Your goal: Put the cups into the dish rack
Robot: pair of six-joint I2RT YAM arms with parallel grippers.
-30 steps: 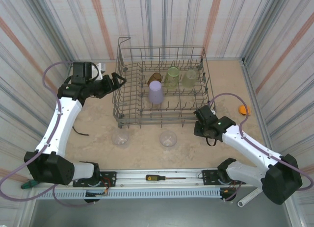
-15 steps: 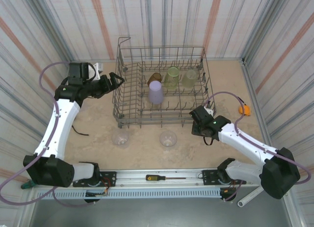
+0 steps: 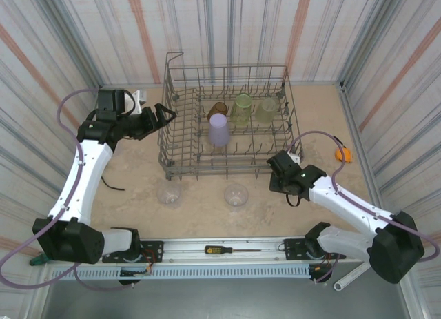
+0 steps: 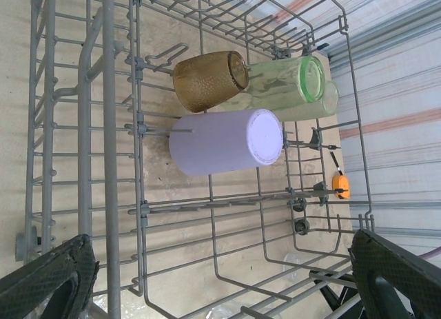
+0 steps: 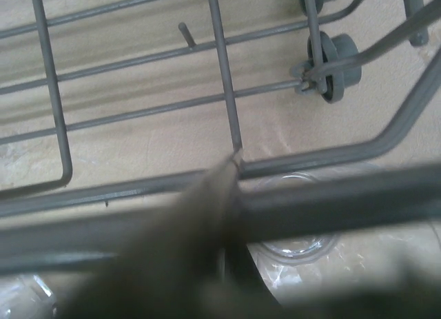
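Four cups are loaded in the dish rack [image 3: 180,136], which stands mid-counter [image 3: 324,112]. The lavender cup [image 3: 218,129] sits over the tines nearest the middle. The amber cup [image 3: 216,111], pale green cup [image 3: 242,107] and yellowish-clear cup [image 3: 267,109] form a row behind it. Two cups are not yet loaded: the left clear cup [image 3: 169,193] and the right clear cup [image 3: 236,194], both on the counter just in front of the rack's near wall. The left claw [image 3: 165,114] is spread wide and empty, just beside the rack's left wall, its camera looking in on the loaded cups. The right claw [image 3: 274,160] is pressed together at the rack's near right corner. In the right wrist view its blurred tip meets a rack wire, and nothing can be seen pinched between the fingers. The step in hand is judged to be fetching a clear cup. To do it well, the right claw should draw clear of the wire before spreading, then take the right clear cup by its wall and lift it above the tall side. It should be set over free tines, apart from the lavender cup. The thin plastic will likely slip or tip under an off-centre squeeze. No brand, label or writing is legible anywhere, including on the screwdriver [image 3: 222,249] and the orange object [image 3: 342,153].
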